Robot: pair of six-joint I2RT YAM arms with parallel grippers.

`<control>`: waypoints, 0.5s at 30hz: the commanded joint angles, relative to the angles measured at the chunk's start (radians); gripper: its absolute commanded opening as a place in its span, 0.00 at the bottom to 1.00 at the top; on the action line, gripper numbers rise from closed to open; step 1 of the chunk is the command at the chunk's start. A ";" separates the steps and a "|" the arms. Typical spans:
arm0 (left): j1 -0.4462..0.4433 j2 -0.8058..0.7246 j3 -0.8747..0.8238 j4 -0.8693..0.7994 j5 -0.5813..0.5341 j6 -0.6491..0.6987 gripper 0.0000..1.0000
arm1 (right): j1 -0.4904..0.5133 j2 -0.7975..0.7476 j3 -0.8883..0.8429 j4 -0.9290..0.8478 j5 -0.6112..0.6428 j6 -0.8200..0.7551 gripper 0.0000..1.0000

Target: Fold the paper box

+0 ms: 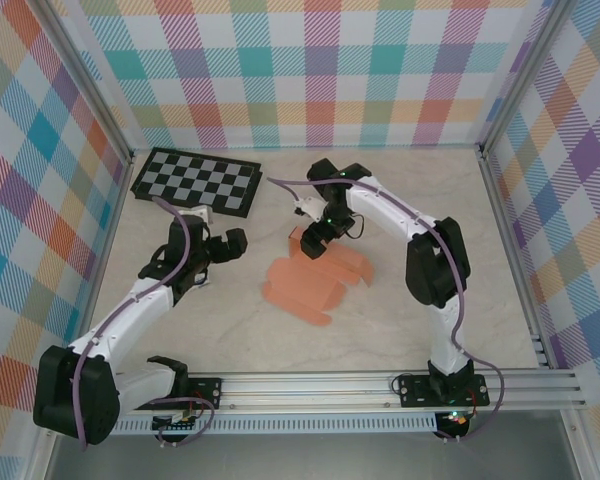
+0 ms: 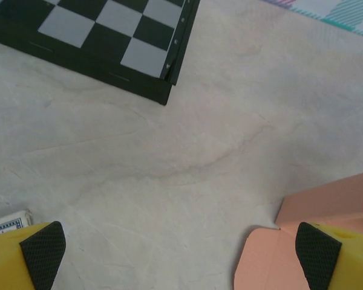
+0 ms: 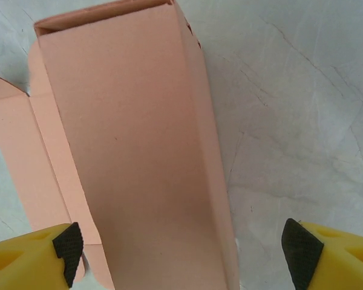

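Observation:
The paper box (image 1: 315,275) is salmon-orange card, lying partly unfolded in the middle of the table with flaps spread flat toward the front. One long panel (image 3: 127,151) is folded up into a shallow trough. My right gripper (image 1: 316,236) hovers over the box's far end. Its jaws (image 3: 184,249) are open and straddle the raised panel, and the right fingertip (image 3: 299,254) stands apart from the card. My left gripper (image 1: 227,245) is to the left of the box, open (image 2: 179,254), with bare table between its fingers. A corner of the box (image 2: 327,211) shows by its right fingertip (image 2: 317,251).
A black-and-grey checkerboard (image 1: 197,180) lies at the back left, its corner (image 2: 139,54) ahead of the left gripper. A small white printed card edge (image 2: 9,220) sits by the left fingertip. Plaid walls enclose the table on three sides, and an aluminium rail (image 1: 380,385) runs along the front.

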 commanded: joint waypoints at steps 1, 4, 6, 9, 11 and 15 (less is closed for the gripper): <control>0.016 0.013 0.026 -0.021 0.042 -0.006 1.00 | 0.009 0.008 0.048 -0.053 0.004 -0.030 0.86; 0.018 0.022 0.024 -0.013 0.050 -0.007 1.00 | 0.015 0.019 0.054 -0.070 -0.016 -0.046 0.72; 0.018 0.028 0.019 -0.006 0.051 -0.009 1.00 | 0.021 0.033 0.058 -0.085 -0.014 -0.053 0.70; 0.020 0.035 0.013 0.002 0.056 -0.013 1.00 | 0.040 0.048 0.047 -0.092 0.031 -0.065 0.70; 0.021 0.041 0.012 0.004 0.058 -0.014 1.00 | 0.055 0.062 0.048 -0.098 0.071 -0.070 0.70; 0.023 0.054 0.008 0.013 0.063 -0.024 1.00 | 0.086 0.116 0.082 -0.145 0.178 -0.075 0.65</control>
